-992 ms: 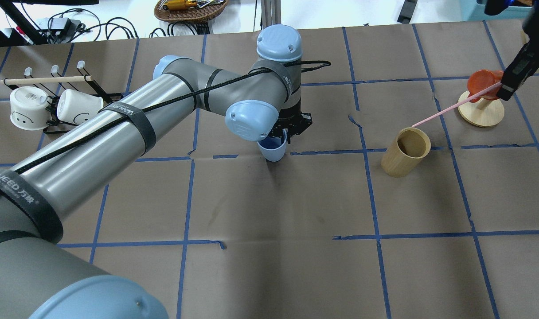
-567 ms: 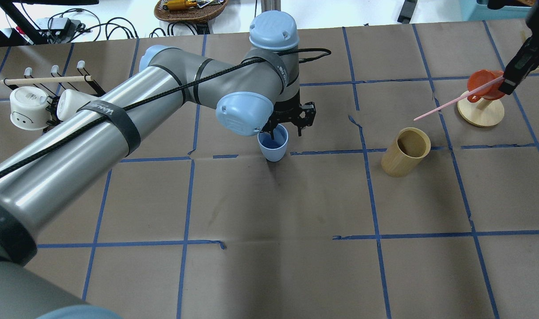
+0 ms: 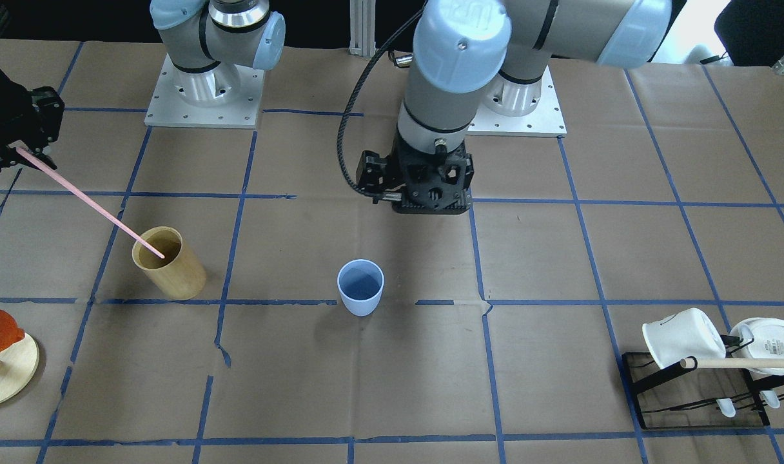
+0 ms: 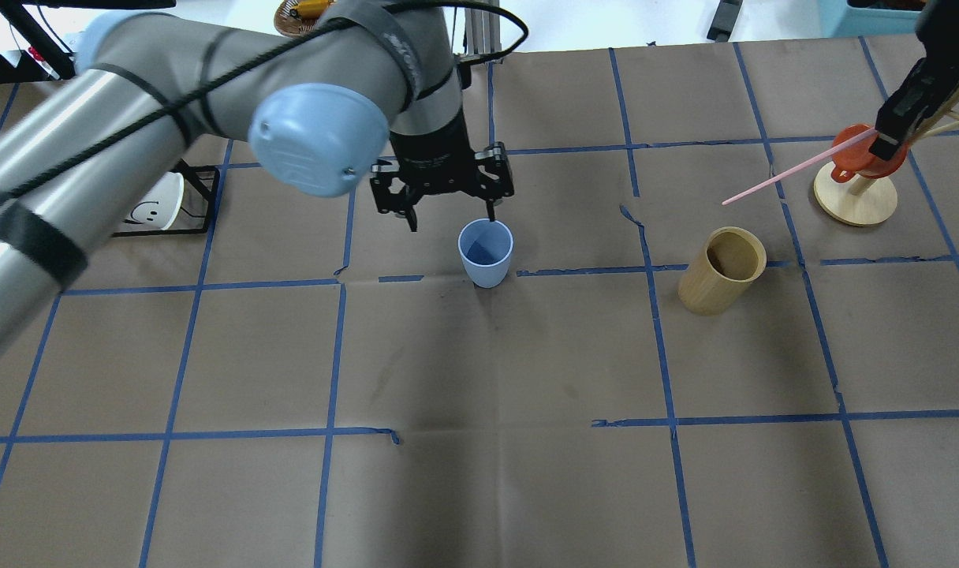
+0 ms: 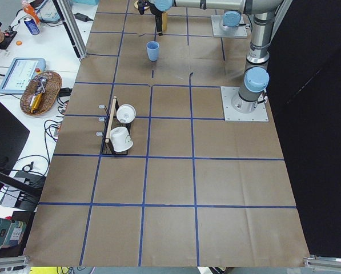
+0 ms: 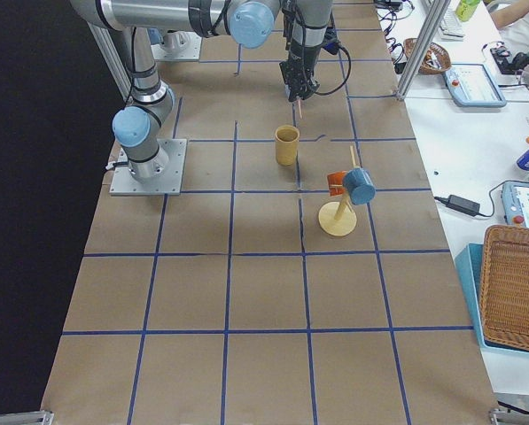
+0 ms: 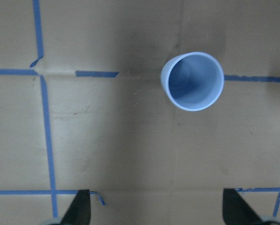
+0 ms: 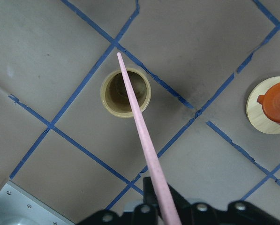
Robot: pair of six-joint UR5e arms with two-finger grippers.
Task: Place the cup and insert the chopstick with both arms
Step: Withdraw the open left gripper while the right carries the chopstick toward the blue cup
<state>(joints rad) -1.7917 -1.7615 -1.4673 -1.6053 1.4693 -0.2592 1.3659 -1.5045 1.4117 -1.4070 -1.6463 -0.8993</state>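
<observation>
While the left pincer (image 4: 453, 222) hangs with its jaws spread and nothing between them, the blue cup (image 4: 486, 254) stands upright on the brown paper well beneath and ahead of it, clear of both fingers in the wrist view. The cup looks placed. The danger on this side is a low sideways sweep: the overhead view lines one fingertip up with the cup's far rim, but the pincer is well above it, so only a retreat that dipped low could clip the rim and tip the cup over. Behind that arm's elbow sits the mug rack (image 4: 199, 201), which a wide swing could also brush.

Further right, the bamboo holder (image 4: 720, 272) stands below and ahead of the right pincer (image 4: 888, 140). That pincer is clamped on the thick end of the pink chopstick (image 4: 795, 170). The stick slants down with its tip above the holder's mouth, and it does not look to be inside yet. Held so far from its tip, the stick magnifies any small wrist error, so a descent at this shallow slant could strike the rim, shove the light tube over, or twist the stick in the grip. Letting go too early could make it lever out. Just beside this pincer the orange cup (image 4: 858, 150) perches on its wooden stand (image 4: 854, 203), so tilting the wrist steeper risks knocking it.
</observation>
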